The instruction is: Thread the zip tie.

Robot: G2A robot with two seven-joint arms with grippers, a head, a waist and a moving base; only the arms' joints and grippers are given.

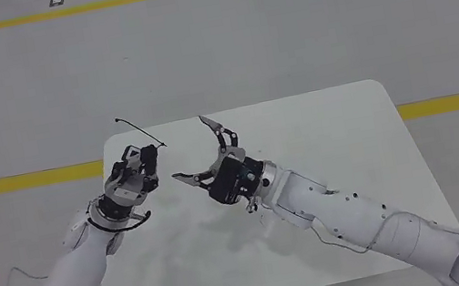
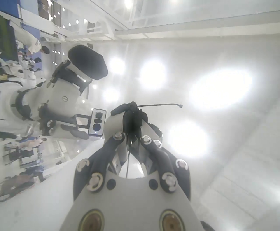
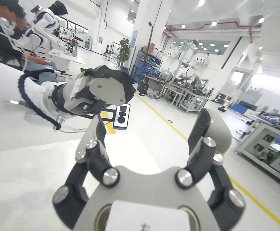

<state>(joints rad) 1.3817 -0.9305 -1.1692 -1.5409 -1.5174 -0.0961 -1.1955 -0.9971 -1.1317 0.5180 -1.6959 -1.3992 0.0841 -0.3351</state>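
Zip tie: the thin black plastic zip tie [image 1: 140, 131] is held in the air, clear of the table. One stretch of it is caught in the left gripper and the rest sticks out as a nearly straight strip.
Zip tie, direction: in the top view the strip leaves the fingertips toward 10 o'clock. Its free end, slightly hooked, shows over the grey floor past the table's far-left corner.
Zip tie, wrist view: in the left wrist view the strip [image 2: 159, 105] runs sideways out of the pinch and ends in a small thicker tip. A thin dark strand also runs back from the pinch toward the wrist. Whether that strand is part of the same tie cannot be told.
Left gripper: the left gripper [image 1: 141, 157] has its black-padded fingers pressed together on the tie [image 2: 132, 116]. It sits above the table's left part and points toward 1 o'clock. The right wrist view shows it from the side [image 3: 124, 87].
Right gripper: the right gripper [image 1: 189, 147] has its fingers spread wide with nothing between them [image 3: 151, 129]. It lies just beside the left gripper at its 3 o'clock, apart from it. The tie's gripped stretch is at about 10 o'clock from it, near but not touching.
Table: the white rounded-corner table [image 1: 346, 122] lies beneath both grippers.
Floor: a yellow line [image 1: 454, 102] crosses the grey floor behind the table.
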